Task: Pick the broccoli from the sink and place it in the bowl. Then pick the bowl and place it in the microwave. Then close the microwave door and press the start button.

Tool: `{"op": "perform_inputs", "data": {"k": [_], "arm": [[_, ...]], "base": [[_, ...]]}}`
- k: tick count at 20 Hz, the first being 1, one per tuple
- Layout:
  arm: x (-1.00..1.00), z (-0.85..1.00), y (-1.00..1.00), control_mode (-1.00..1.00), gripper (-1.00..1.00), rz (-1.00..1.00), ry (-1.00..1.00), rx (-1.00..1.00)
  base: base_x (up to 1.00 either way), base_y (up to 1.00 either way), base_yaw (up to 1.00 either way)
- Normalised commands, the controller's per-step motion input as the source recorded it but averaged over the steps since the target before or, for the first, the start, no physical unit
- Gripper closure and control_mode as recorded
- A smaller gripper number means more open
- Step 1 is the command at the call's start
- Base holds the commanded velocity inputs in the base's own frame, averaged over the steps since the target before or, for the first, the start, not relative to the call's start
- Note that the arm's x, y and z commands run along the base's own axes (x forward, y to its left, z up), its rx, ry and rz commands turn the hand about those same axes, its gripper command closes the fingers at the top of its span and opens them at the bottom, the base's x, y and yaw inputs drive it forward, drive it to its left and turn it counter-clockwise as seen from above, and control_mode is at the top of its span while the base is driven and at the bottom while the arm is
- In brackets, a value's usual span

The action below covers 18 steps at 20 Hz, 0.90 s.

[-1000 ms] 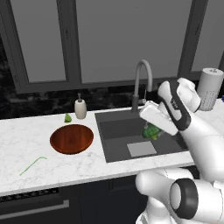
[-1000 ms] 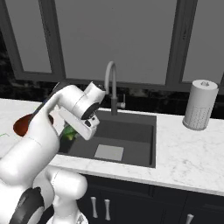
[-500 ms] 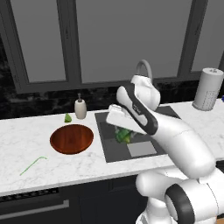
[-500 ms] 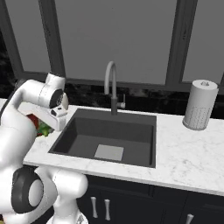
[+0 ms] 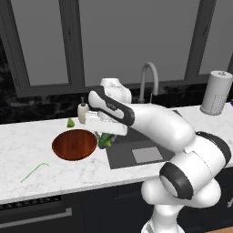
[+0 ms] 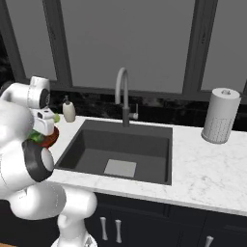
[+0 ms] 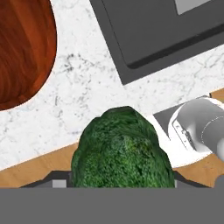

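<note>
Swung left from sink (image 5: 136, 152), broccoli (image 5: 105, 140) clamped in gripper (image 5: 105, 136), beside bowl (image 5: 74, 144)

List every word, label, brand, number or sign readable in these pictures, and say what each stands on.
None can be read: there is no lettering on the soap bottle, the paper towel roll, the bowl, the faucet or the broccoli held in the gripper.

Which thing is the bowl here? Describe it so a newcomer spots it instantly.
Start at the dark sink in the white marble counter and go to its left. The bowl is the wide, shallow, glossy reddish-brown wooden disc there, with the gripper holding the broccoli at its sink-side rim. Nothing nearby shares its colour.
</note>
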Motion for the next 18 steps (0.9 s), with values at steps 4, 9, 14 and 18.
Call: {"op": "perform_inputs", "data": {"k": [4, 9, 14, 18], "arm": [[0.48, -0.26, 0.54, -1.0, 1.0, 0.01, 0.01, -0.07], [0.6, -0.2, 0.47, -1.0, 1.0, 0.0, 0.0, -0.03], [0.49, -0.28, 0.3, -1.0, 1.0, 0.0, 0.01, -0.03], [0.48, -0.38, 0.26, -1.0, 1.0, 0.0, 0.04, -0.05]], "base": [[0.0, 0.0, 0.0], [0.0, 0.0, 0.0], [0.0, 0.0, 0.0], [0.0, 0.0, 0.0]]}}
